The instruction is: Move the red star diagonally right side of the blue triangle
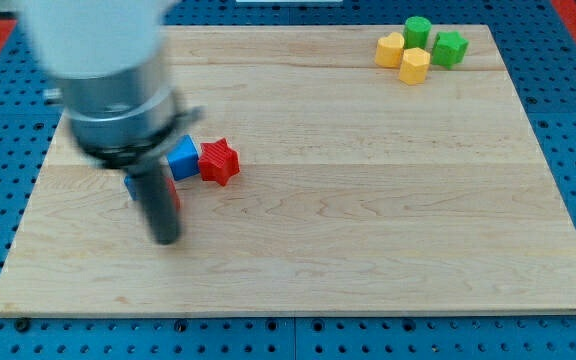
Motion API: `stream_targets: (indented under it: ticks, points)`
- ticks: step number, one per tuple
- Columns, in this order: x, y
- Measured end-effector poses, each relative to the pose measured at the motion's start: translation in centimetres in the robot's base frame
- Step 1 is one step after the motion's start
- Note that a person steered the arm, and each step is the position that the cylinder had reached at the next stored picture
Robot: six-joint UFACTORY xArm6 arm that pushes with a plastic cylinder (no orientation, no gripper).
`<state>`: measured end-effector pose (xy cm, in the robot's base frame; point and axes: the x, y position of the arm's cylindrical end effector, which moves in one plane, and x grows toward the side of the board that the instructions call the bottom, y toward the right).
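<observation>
The red star (219, 162) lies on the wooden board (368, 200) at the view's left of centre. It touches the right side of a blue block (183, 157), whose shape I cannot make out fully. My tip (167, 238) is moving low over the board below and left of these two blocks, a short way from them. Another blue block (132, 186) and a red block (173, 193) show only as slivers on either side of the rod, which hides most of them.
Two yellow blocks (390, 49) (414, 66) and two green blocks (417, 31) (449, 48) cluster at the view's top right. The arm's large grey body (108, 70) covers the board's top left.
</observation>
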<state>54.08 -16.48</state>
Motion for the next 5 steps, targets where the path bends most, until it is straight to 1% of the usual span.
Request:
stream_targets:
  ticks: [1,2,3,5]
  points:
    - [0.0,-6.9]
    - [-2.2,-8.8]
    - [-4.3,-6.3]
    - [-6.5,6.5]
